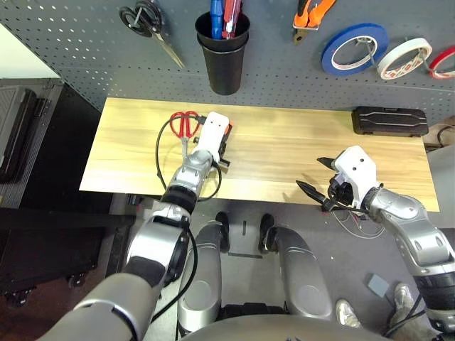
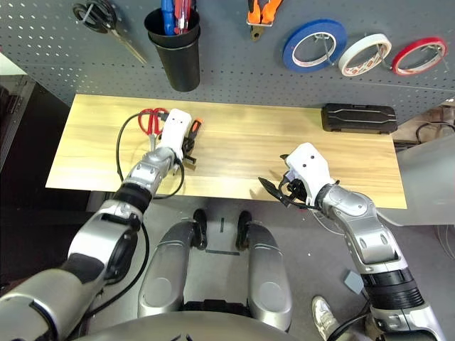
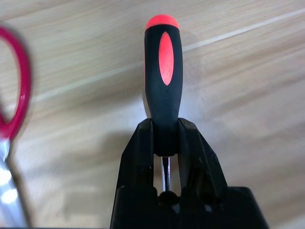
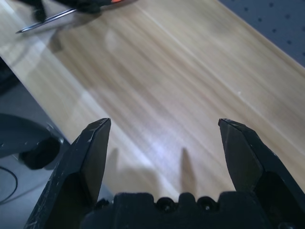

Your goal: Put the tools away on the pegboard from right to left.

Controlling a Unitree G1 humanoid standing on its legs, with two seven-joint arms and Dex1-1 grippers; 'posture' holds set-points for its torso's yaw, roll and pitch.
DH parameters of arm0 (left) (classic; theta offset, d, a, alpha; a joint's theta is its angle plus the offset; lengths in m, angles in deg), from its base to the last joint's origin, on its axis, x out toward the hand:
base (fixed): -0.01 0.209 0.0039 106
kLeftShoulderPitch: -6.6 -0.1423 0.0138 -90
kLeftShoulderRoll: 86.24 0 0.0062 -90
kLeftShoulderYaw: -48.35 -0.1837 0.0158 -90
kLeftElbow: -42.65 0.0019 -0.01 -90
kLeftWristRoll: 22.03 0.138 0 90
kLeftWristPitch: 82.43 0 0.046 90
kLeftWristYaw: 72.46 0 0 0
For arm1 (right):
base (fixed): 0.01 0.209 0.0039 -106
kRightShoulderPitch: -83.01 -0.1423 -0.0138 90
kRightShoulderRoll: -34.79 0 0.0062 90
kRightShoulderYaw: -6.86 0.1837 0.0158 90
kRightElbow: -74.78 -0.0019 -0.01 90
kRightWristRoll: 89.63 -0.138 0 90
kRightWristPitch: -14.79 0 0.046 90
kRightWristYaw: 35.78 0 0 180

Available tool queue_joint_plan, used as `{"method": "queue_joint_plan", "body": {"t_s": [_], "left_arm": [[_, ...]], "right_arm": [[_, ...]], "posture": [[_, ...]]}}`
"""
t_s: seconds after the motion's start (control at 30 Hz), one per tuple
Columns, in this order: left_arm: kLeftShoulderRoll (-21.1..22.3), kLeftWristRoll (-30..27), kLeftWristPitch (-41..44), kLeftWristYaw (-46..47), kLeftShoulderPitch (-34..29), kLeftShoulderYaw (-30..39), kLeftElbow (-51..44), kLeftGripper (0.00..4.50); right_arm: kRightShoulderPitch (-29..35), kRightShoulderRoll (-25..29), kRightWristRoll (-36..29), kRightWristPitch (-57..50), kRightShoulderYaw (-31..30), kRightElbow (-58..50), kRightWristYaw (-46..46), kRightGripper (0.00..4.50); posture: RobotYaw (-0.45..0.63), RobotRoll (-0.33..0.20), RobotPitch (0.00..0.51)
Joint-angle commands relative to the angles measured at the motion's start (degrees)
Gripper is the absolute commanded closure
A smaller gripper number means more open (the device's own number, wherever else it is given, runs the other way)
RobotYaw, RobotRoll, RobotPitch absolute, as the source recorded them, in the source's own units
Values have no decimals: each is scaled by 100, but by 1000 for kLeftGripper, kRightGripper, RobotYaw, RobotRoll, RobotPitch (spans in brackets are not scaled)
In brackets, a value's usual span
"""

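Two tools remain on the table, and we take the scene from the left. On the pegboard black-handled scissors hang at the upper left, with the black cup beside them. Below, the red-handled scissors lie flat on the wood, just beside the left gripper. That gripper is pinching the screwdriver at the foot of its black-and-orange-red handle, jaws pressed on either side and the bare shank running back between them. We judge this tool light and rigid, its rubbery handle unlikely to slip; a hold at the handle's base is sound, though the long end could swing on the way to the cup. The red-handled scissors look stiff and light but lie low, so we would take them across the loops or at the pivot. Further right, pliers, a blue tape roll and the white tape roll hang on hooks. A black case sits at the table's far right. The right gripper hovers over the near edge, fingers spread wide and empty.
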Motion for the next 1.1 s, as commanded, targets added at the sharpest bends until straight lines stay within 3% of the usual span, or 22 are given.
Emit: {"method": "queue_joint_plan", "body": {"t_s": [0.03,0.13,0.37,0.63,0.8,1.1], "left_arm": [[50,-10,808,73,-483,33,-1378,3951],[34,-89,1314,173,-827,189,-2363,3951],[-289,-458,1434,470,-1440,763,-4100,3951],[-351,-755,1387,613,-1897,1123,-5225,3951],[-779,-1677,1219,616,-1732,1779,-5922,3951],[-577,-2499,998,708,-1222,2244,-6146,3951]], "right_arm": [[-147,-110,74,357,-155,600,-128,0],[-377,-200,133,693,-226,1084,-207,0],[-843,-348,162,1502,-244,2158,-408,0],[-1343,-384,69,2207,-79,3129,-669,0],[-1380,-330,-323,2656,318,3334,-891,0],[-993,-470,-1314,4135,1087,3509,-1894,0]], "posture": [[181,0,326],[220,0,309],[311,0,273],[366,0,248],[375,0,242],[354,0,239]]}}
